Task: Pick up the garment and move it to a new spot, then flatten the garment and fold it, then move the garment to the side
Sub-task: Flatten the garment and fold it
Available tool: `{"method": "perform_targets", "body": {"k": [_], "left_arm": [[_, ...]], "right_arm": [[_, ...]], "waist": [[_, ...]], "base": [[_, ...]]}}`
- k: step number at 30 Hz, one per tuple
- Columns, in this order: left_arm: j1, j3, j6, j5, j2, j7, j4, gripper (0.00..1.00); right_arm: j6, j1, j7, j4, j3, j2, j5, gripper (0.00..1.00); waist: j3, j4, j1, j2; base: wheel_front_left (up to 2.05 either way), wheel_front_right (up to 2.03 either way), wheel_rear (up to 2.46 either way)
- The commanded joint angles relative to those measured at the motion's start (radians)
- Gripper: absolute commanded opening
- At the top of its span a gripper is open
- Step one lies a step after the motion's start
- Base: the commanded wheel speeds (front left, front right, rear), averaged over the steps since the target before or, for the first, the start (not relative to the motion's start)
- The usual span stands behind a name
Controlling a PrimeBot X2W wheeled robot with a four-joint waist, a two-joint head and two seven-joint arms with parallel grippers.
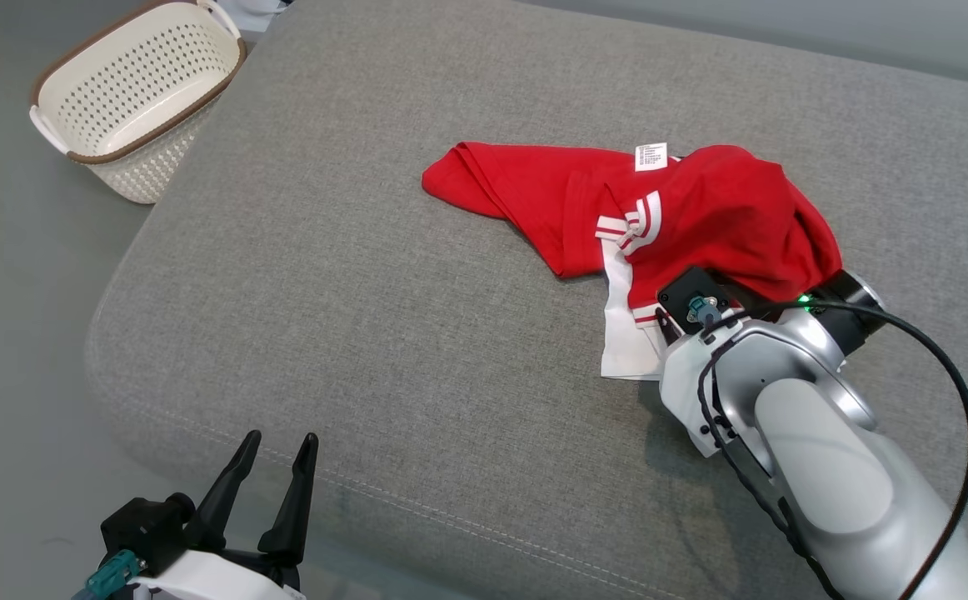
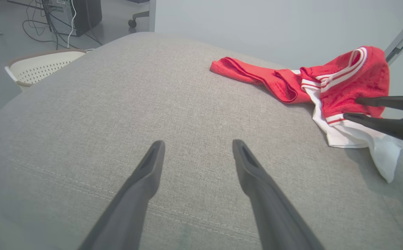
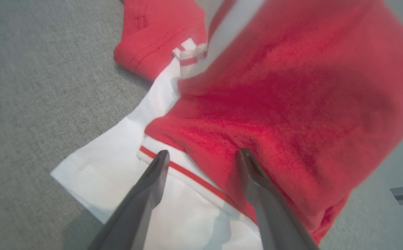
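Head view: a red knit garment (image 1: pixel 701 217) with white striped trim and a white panel lies crumpled on the far right of a wide grey fabric cushion (image 1: pixel 367 292), a small white label showing at its top edge. The robot's pale right forearm (image 1: pixel 825 467) reaches in at the garment's near edge, and the gripper's own body hides one of that arm's fingers. The left pincer (image 1: pixel 281 437) hovers at the cushion's near left corner, well apart from the garment, its two dark fingers spread and holding nothing. A cream perforated plastic basket (image 1: pixel 159 171) with a brown rim stands off the cushion's far left corner. Left wrist view: the left pincer's spread fingers point across bare grey fabric; at the right edge the right pincer (image 2: pixel 351 108) comes in sideways, its fingers slightly parted and touching the garment's (image 2: pixel 347 76) humped red part just above the white panel. Right wrist view: the right pincer (image 3: pixel 203 152) has its fingers spread, tips resting at the red-striped hem where red cloth meets white, with no fold pinched between them. The garment looks light, soft and limp, so it will likely sag and trail when lifted. A firm hold probably means gathering a thick fold at that banded hem, not a single loose layer.
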Motion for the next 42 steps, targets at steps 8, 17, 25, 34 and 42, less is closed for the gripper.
{"method": "perform_targets", "body": {"k": [8, 17, 25, 34, 42], "left_arm": [[-0.047, 0.019, -0.007, -0.037, 0.026, -0.005, 0.007, 1.00], [-0.050, 0.017, -0.007, -0.045, 0.026, -0.005, 0.015, 1.00], [-0.029, 0.021, -0.007, -0.031, 0.032, -0.005, 0.002, 1.00], [-0.005, 0.028, -0.007, -0.009, 0.032, -0.005, -0.028, 1.00], [0.012, 0.015, -0.007, -0.004, 0.041, -0.005, -0.046, 1.00]], "right_arm": [[0.000, -0.088, 0.122, 0.054, 0.076, 0.017, -0.076, 1.00], [0.000, -0.104, 0.117, 0.070, 0.020, 0.017, -0.064, 0.00], [0.000, -0.151, -0.101, -0.063, -0.134, 0.017, 0.037, 0.00], [0.000, -0.020, -0.196, -0.134, -0.582, 0.017, -0.003, 0.00], [0.000, 0.192, -0.234, -0.084, -0.857, 0.017, -0.051, 1.00]], "waist": [[0.025, 0.045, 0.0000, 0.0000], [0.021, 0.060, 0.0000, 0.0000], [-0.007, 0.001, 0.0000, 0.0000], [-0.034, -0.078, 0.0000, 0.0000], [-0.045, -0.134, 0.0000, 0.0000]], "base": [[0.00, 0.00, 0.00], [0.00, 0.00, 0.00], [0.00, 0.00, 0.00], [0.00, 0.00, 0.00], [0.00, 0.00, 0.00]]}}
